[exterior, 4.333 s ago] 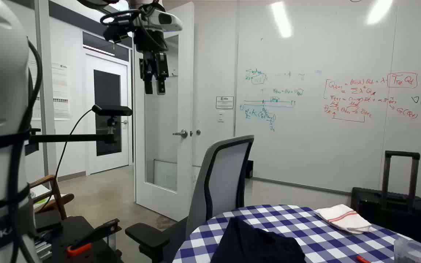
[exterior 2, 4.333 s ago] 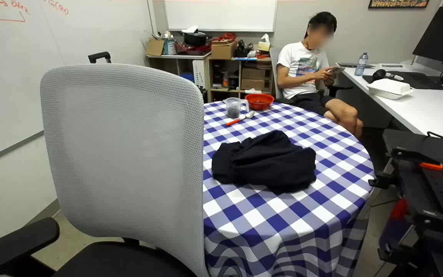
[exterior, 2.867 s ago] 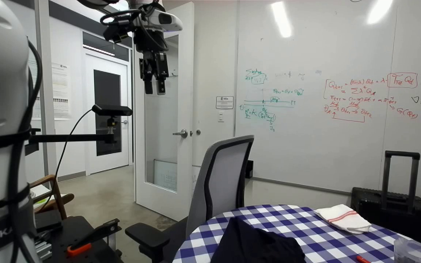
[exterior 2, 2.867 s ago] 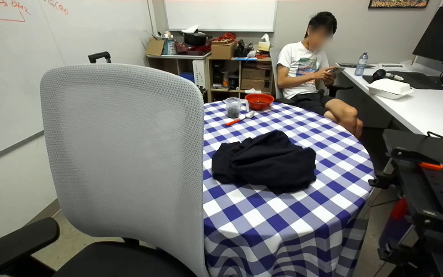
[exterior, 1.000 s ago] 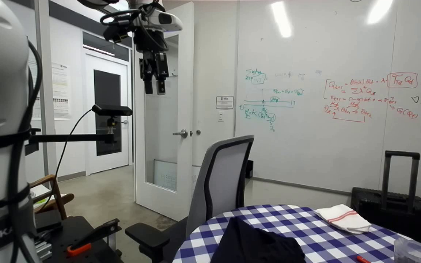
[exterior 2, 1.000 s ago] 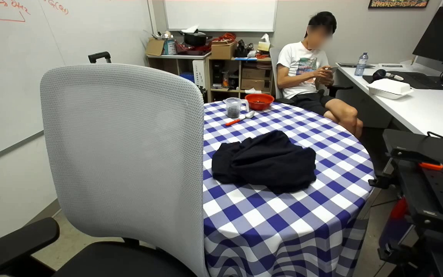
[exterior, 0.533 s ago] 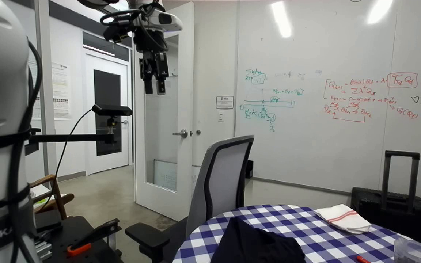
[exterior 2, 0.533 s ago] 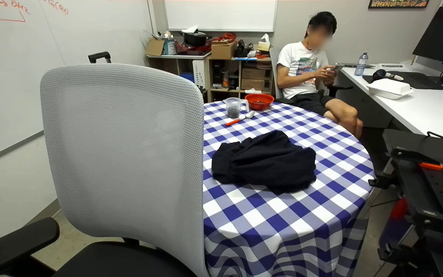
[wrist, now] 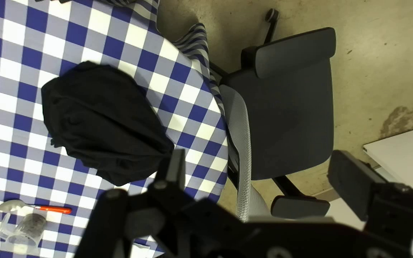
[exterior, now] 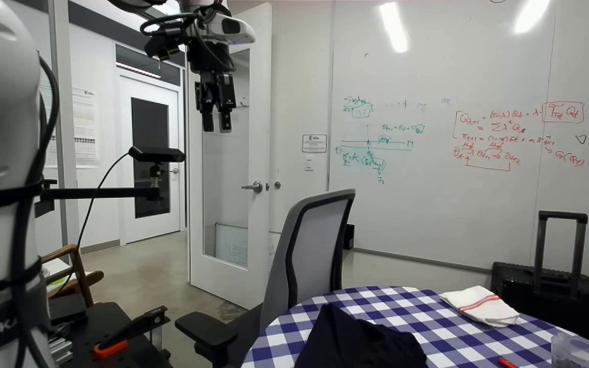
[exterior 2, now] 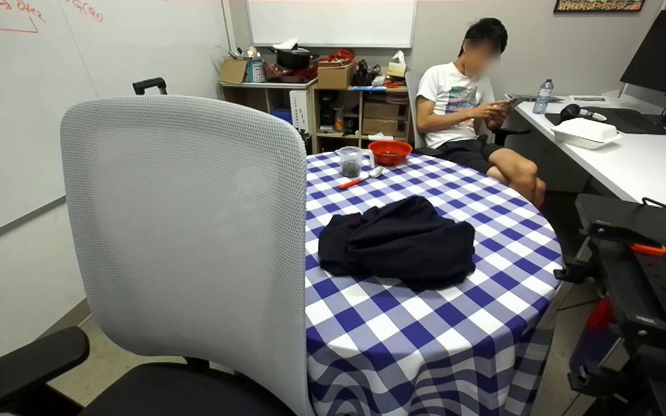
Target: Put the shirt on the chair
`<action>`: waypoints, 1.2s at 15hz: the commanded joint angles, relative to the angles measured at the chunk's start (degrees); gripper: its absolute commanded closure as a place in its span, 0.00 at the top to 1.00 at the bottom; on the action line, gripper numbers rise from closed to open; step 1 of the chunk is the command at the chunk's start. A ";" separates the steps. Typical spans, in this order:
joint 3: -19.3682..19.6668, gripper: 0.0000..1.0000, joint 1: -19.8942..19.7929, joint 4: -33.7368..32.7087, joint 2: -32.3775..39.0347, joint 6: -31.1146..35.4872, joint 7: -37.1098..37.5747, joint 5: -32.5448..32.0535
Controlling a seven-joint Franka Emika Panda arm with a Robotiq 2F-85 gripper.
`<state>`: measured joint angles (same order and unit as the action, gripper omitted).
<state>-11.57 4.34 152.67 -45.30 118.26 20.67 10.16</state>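
Observation:
A dark, crumpled shirt (exterior 2: 396,248) lies in a heap on the round checkered table; it also shows at the bottom of an exterior view (exterior: 358,342) and at left in the wrist view (wrist: 102,122). The chair (exterior 2: 188,231) has a grey mesh back against the table edge and a black seat; it also shows in an exterior view (exterior: 315,250) and the wrist view (wrist: 292,118). My gripper (exterior: 217,125) hangs high above, pointing down. In the wrist view my gripper (wrist: 258,168) is open and empty, its fingers wide apart, with the chair between them below.
The checkered table (exterior 2: 356,335) also holds a clear cup (exterior 2: 351,162), an orange-handled spoon (exterior 2: 361,178), a red bowl (exterior 2: 389,152) and a folded white towel (exterior: 480,305). A person (exterior 2: 460,104) sits beyond it. A black suitcase (exterior: 555,291) stands by the whiteboard.
My arm, gripper, the shirt and the chair have not visibly moved. Only the seated person's hands and phone have shifted slightly.

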 commanded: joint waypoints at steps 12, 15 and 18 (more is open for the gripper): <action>1.15 1.00 -15.32 -1.97 10.89 15.18 6.80 -12.35; 2.44 1.00 -14.74 -1.87 11.93 14.95 4.88 -11.93; 2.17 1.00 -14.60 -1.91 11.57 14.94 5.72 -11.87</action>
<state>-10.50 -11.39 150.88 -33.84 133.41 25.77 -0.82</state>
